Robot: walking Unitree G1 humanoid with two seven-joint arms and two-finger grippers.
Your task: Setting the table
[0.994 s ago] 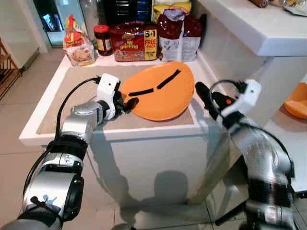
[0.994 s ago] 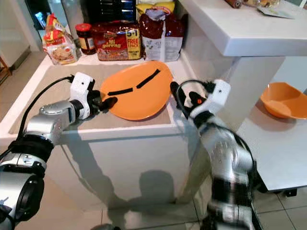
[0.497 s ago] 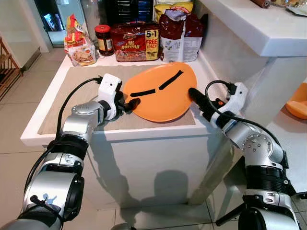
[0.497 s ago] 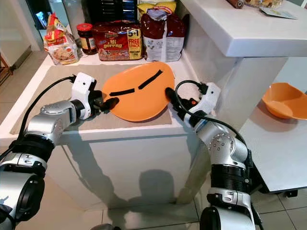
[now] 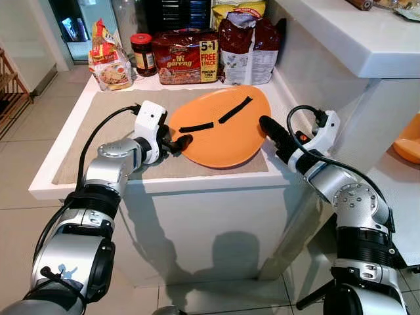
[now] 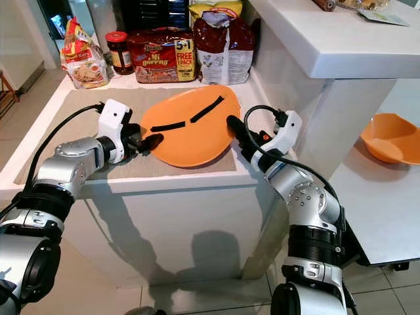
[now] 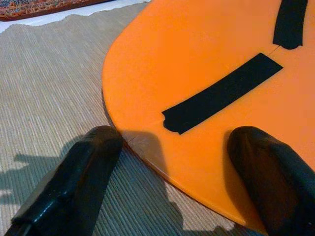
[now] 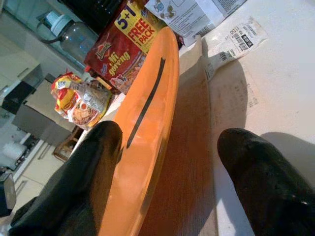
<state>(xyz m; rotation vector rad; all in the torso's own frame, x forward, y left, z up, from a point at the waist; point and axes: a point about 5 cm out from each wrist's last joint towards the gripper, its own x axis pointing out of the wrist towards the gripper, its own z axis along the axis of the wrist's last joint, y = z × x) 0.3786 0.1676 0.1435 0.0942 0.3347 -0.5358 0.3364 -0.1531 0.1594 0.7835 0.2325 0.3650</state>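
I'm at the pickup: the orange plate [image 5: 223,128] lies on the counter [image 5: 79,177], left pincer [image 7: 172,157] and right pincer [image 8: 162,162] both open astride its opposite rims, gripping nothing; next, I'd close both and lift level

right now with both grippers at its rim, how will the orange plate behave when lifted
The orange plate looks rigid and probably light, likely plastic. Its smooth, thin rim may slip between the left gripper and right gripper fingers. It already sits tilted on the woven mat, so it could slide.
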